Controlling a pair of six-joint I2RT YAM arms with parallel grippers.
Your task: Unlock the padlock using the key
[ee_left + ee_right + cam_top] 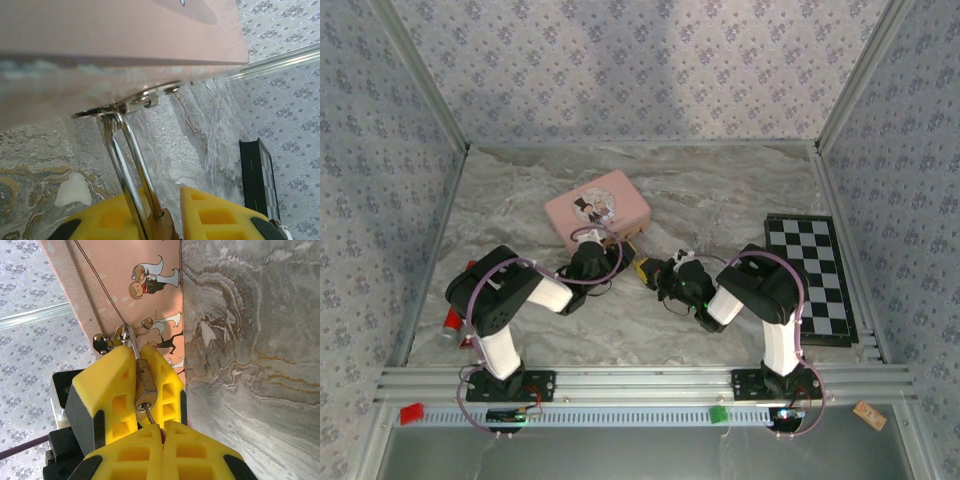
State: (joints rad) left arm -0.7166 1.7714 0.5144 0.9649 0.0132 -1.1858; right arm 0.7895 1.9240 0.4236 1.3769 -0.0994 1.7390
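Two grips: left fingers [210, 215] narrow around the padlock [146, 385], right fingers [200, 455] tight together on the key [149, 415].

Three walls close the space, all papered in pale grey-blue with a small repeating floral motif. In the overhead view the back wall [640, 70] runs across the top, the left wall [370, 200] fills the left edge and the right wall [920, 200] the right edge. Bare aluminium posts [420, 75] slant down from the upper corners to the tabletop [720, 190], which lies mid-frame. It is printed as grey marble with whitish veins and a few ochre streaks. Ribbed aluminium rails [640, 380] span the bottom, above a flat grey ledge [640, 455]. The light is soft and even, and the shadows are faint.
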